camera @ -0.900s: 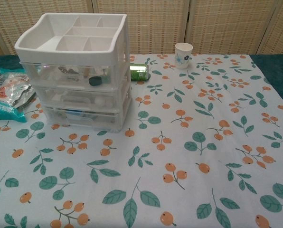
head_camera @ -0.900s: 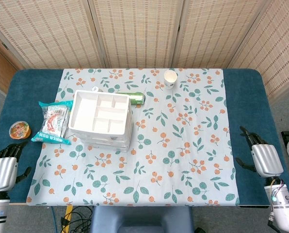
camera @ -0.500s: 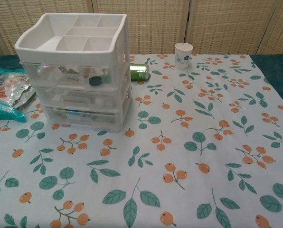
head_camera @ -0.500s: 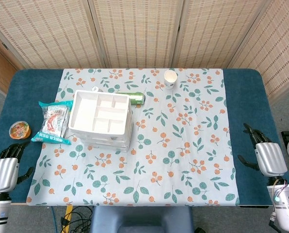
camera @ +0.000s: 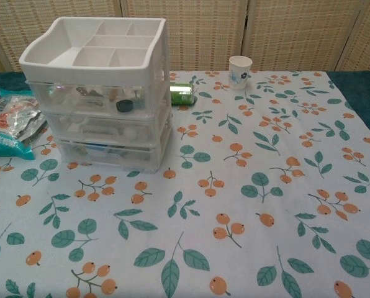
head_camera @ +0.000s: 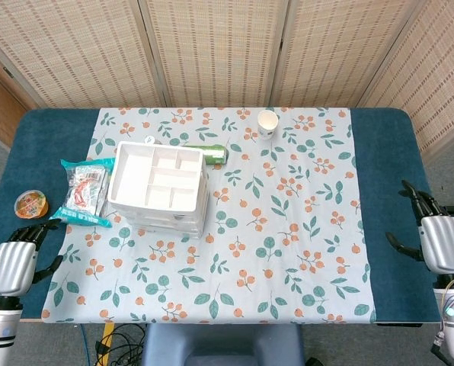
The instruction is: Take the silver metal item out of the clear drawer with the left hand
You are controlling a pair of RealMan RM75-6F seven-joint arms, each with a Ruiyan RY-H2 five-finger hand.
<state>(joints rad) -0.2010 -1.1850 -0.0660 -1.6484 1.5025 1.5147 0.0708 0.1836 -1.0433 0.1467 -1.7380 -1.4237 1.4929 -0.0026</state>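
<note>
Both hands empty, fingers spread: left hand (head_camera: 12,265) and right hand (head_camera: 442,241) at opposite surface edges. Silver metal item (camera: 89,92) sits in the clear drawer (camera: 92,98), well beyond the left fingers (head_camera: 30,231).

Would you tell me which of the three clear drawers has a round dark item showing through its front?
The top drawer, directly under the white divided tray; the dark round item sits near its front right, while the two drawers below show pale contents and something blue.

The table (head_camera: 394,152) is covered by a floral cloth (head_camera: 288,229). Just ahead of the left hand (head_camera: 14,263), a jelly cup (head_camera: 30,203) is set on the bare blue surface.
</note>
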